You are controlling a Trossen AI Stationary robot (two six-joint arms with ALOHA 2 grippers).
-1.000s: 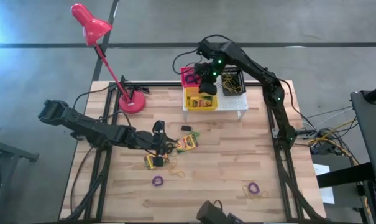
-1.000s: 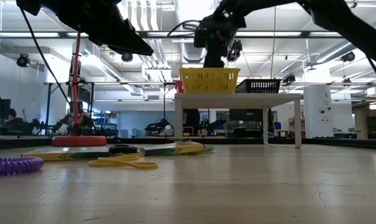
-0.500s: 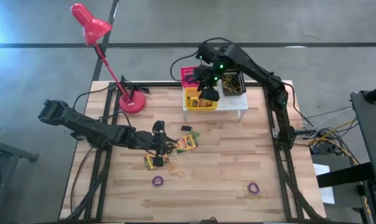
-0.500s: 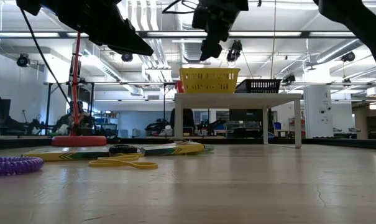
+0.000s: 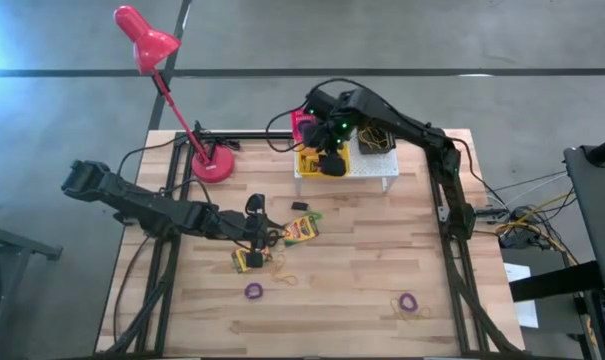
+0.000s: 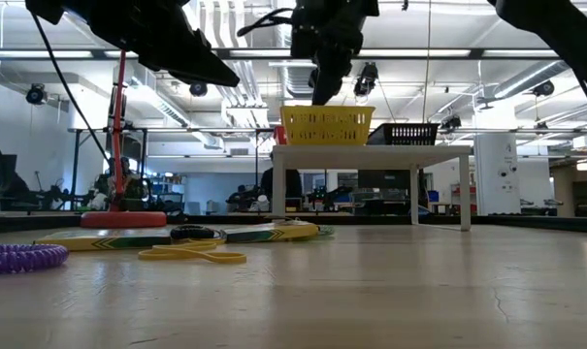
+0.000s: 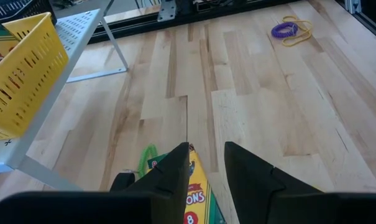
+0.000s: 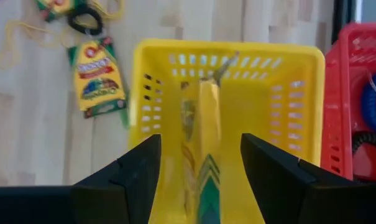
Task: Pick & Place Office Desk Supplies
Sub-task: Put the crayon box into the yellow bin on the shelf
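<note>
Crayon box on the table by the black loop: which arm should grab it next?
Left. The left gripper hovers open right beside that crayon box, with its fingers already over it. The right gripper is open above the yellow basket on the white shelf.

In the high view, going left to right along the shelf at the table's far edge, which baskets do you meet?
Pink-red basket → yellow basket, with the right pincer over it → black basket; all on the white shelf.

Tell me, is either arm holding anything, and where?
Nothing is held. The right end effector hangs open above the yellow basket; the left end effector, open, above a crayon box.
</note>
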